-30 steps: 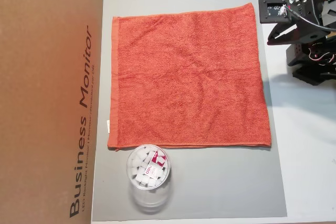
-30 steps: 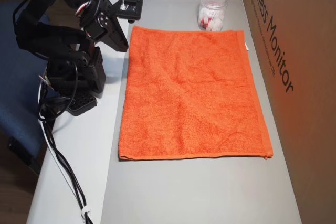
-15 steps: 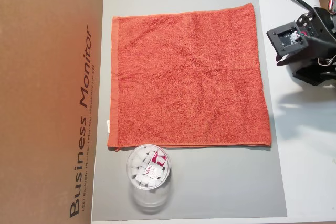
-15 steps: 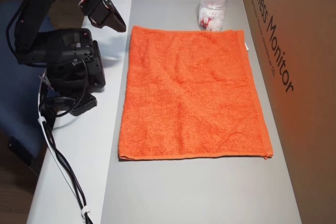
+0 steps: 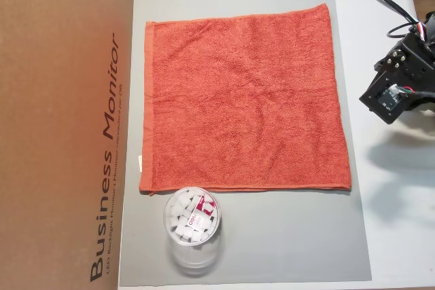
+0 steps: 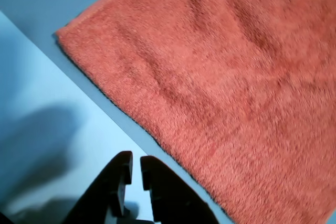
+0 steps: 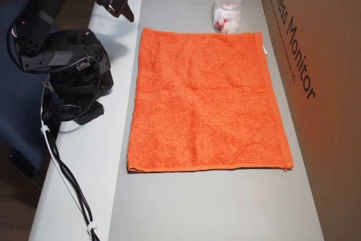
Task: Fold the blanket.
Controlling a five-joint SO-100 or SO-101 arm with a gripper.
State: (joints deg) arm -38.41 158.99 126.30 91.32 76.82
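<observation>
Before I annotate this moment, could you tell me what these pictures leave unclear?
- Gripper: in an overhead view the arm's camera block hides its fingers; the wrist view shows them nearly together, nothing between.
- Plastic jar: label print too small to read.
- Blanket: underside hidden; wrist view cuts off most of it.
- Cardboard box: cropped by the edges.

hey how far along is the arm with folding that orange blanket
It is folded in half so far: the blanket lies flat in two layers on the grey mat. In hand is only an approach: the gripper hangs above the white table beside the middle of a blanket edge, jaws nearly closed on nothing. Left to do: grasp an edge or corner, carry it across and lay it down.
</observation>
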